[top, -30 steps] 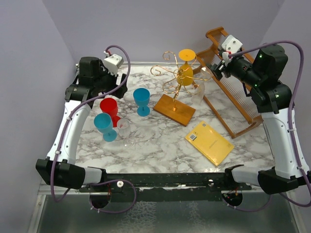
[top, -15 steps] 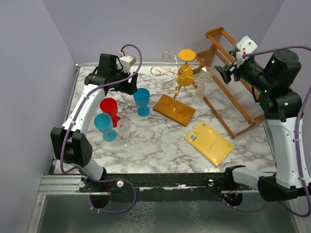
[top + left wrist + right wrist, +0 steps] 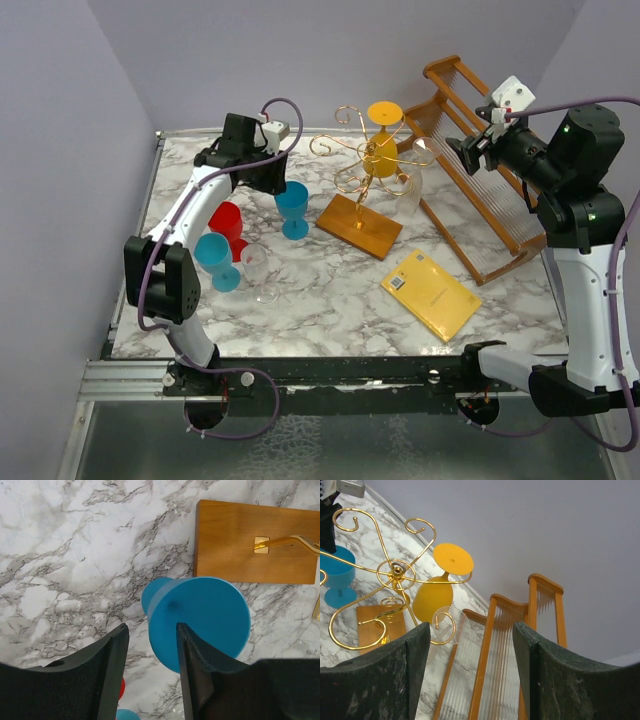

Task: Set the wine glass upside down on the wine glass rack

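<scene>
The rack (image 3: 362, 180) stands at the rear centre of the marble table (image 3: 330, 300). It consists of a thin gold wire post with curled spiral arms, fixed to a flat rectangular orange-brown wooden base (image 3: 255, 541). A yellow glass (image 3: 436, 595) hangs upside down in the spirals, foot uppermost. A clear glass (image 3: 444, 625) also hangs inverted in one curl, on the side toward the slatted rack (image 3: 480, 180).

The left hand (image 3: 150, 675) is above a blue glass (image 3: 200, 617) that stands upright on the table just beside the base. Its fingers are spread, one on each side of the bowl's near edge; contact with the glass cannot be determined.

The right hand (image 3: 470, 675) is raised in the air near the slatted rack, pointed toward the gold rack. Its fingers are spread and hold nothing.

A red glass (image 3: 225, 222), a second blue glass (image 3: 215, 258) and a clear glass (image 3: 257, 270) stand close together at the left of the table. A yellow book (image 3: 431, 294) lies flat at the front right.
</scene>
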You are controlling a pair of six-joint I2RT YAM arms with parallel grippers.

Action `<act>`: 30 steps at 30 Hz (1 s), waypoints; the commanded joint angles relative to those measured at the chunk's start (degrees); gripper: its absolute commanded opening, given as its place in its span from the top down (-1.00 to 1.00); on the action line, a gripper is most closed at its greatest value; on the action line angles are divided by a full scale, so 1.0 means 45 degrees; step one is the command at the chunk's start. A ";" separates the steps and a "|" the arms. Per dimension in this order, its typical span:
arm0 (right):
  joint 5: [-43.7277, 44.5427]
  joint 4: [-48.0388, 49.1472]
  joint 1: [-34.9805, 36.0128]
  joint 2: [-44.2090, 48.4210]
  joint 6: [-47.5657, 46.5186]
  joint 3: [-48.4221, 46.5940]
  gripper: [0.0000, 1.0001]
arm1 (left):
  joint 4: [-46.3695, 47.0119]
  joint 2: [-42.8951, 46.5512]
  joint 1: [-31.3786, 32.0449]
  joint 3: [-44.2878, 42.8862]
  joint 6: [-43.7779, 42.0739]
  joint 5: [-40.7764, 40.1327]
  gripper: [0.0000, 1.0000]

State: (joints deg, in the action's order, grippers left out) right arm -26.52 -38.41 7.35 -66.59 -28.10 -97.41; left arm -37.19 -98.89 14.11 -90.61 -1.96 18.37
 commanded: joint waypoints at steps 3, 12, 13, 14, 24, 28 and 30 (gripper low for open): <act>-0.0452 -0.0097 -0.0188 0.0154 0.0216 0.0179 -0.33 | 0.0645 -0.0145 0.0043 0.0374 0.0183 -0.0311 0.20; -0.0507 -0.0053 -0.0267 -0.0047 0.0258 0.0203 -0.33 | 0.0667 -0.0576 0.0048 0.0506 0.0203 -0.0207 0.48; -0.0502 -0.0030 -0.0270 -0.0074 0.0278 0.0191 -0.33 | 0.0674 -0.0582 0.0048 0.0496 0.0201 -0.0202 0.51; -0.0477 -0.0028 -0.0268 -0.0106 0.0274 0.0182 -0.33 | 0.0699 -0.0600 0.0046 0.0498 0.0193 -0.0155 0.54; -0.0166 0.0102 -0.0316 -0.0309 0.0131 0.0318 -0.34 | 0.0755 -0.0088 -0.0171 0.0507 0.0221 0.0101 0.97; 0.0549 0.0319 -0.0372 -0.0321 -0.0275 0.0739 -0.36 | 0.0773 0.0622 -0.0746 0.0487 0.0247 0.0279 1.00; 0.0854 0.0352 -0.0426 -0.0340 -0.0533 0.0981 -0.37 | 0.0797 0.1141 -0.1167 0.0441 0.0358 0.0490 1.00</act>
State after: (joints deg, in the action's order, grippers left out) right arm -26.72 -38.26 6.24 -67.92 -28.36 -95.20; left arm -35.14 -100.33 12.25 -88.55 -1.15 18.15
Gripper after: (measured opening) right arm 0.677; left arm 0.020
